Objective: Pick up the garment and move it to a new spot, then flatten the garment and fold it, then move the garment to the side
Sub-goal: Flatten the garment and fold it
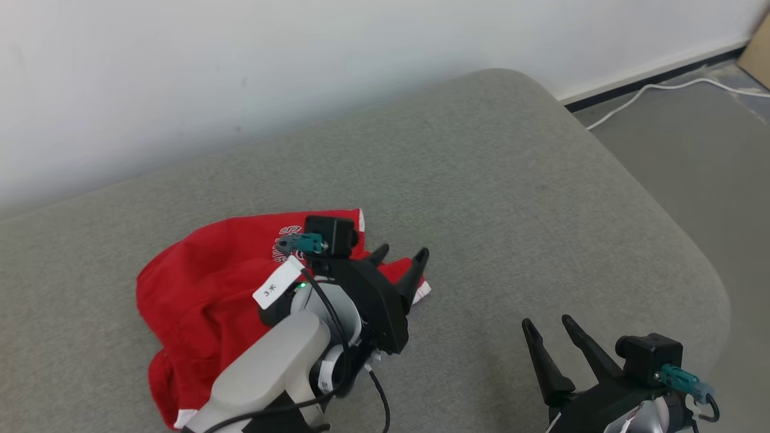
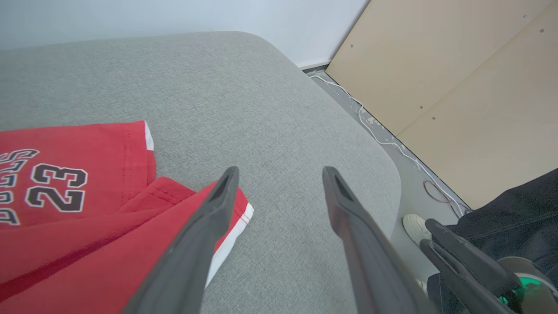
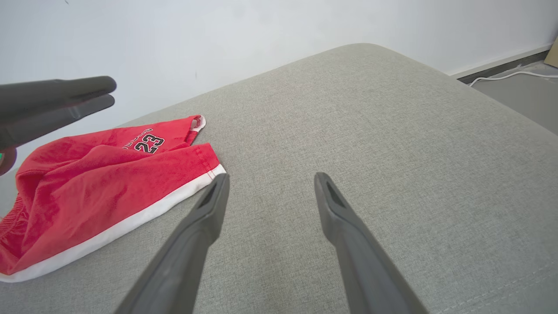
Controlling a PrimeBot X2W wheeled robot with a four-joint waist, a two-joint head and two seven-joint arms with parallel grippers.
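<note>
The grey upholstered cushion [image 1: 511,180] bears a crumpled red number-23 garment [image 1: 198,282]. Its white-trimmed hem lies beneath one fingertip of the left gripper [image 1: 403,251], whose fingers are spread wide and grip nothing. The right gripper [image 1: 547,322], equally spread and empty, hovers over bare cushion with the garment well off beside its fingers.

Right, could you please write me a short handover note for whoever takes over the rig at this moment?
Pincers: the left pincer is open and empty, above the white-trimmed edge of the red garment. The right pincer is open and empty, over bare grey cushion to the garment's right.
Garment: rumpled on the cushion, parts overlapping, neither flat nor folded.
Done: cannot tell whether it has been moved to its new spot.
Left: flatten, fold, move aside.
</note>
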